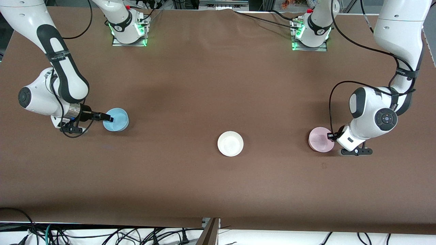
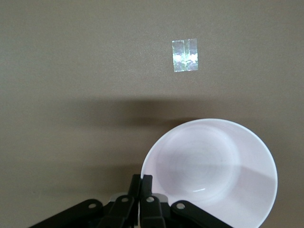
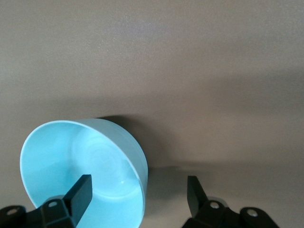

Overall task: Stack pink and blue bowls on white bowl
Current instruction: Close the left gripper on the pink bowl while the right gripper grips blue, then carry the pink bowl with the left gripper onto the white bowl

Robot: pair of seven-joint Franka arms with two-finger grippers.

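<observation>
**Mei:** Brown cloth covers the whole counter (image 1: pixel 204 85), and both arms reach down to it, one at each end. Where are the bowls?

**Tomas:** They lie in a rough row. The blue bowl (image 1: pixel 116 119) is toward the right arm's end, the white bowl (image 1: pixel 230 143) in the middle and a little nearer the front camera, the pink bowl (image 1: pixel 321 139) toward the left arm's end. All three stand apart; nothing is stacked.

**Mei:** And the grippers?

**Tomas:** The right gripper (image 3: pixel 137 192) has its fingers apart, one inside the blue bowl (image 3: pixel 80 171) and one outside its wall. The left gripper (image 2: pixel 141 187) is at the rim of the pink bowl (image 2: pixel 209 171), fingers together; if they pinch the rim, I cannot tell.

**Mei:** How to do this step well?

**Tomas:** I think the right gripper should close firmly on the wall before it lifts, and keep the bowl level.

**Mei:** What do the wrist views add?

**Tomas:** The front view hides the finger gaps. The left wrist view also shows a shiny tape patch (image 2: pixel 185 55) on the cloth.
</observation>
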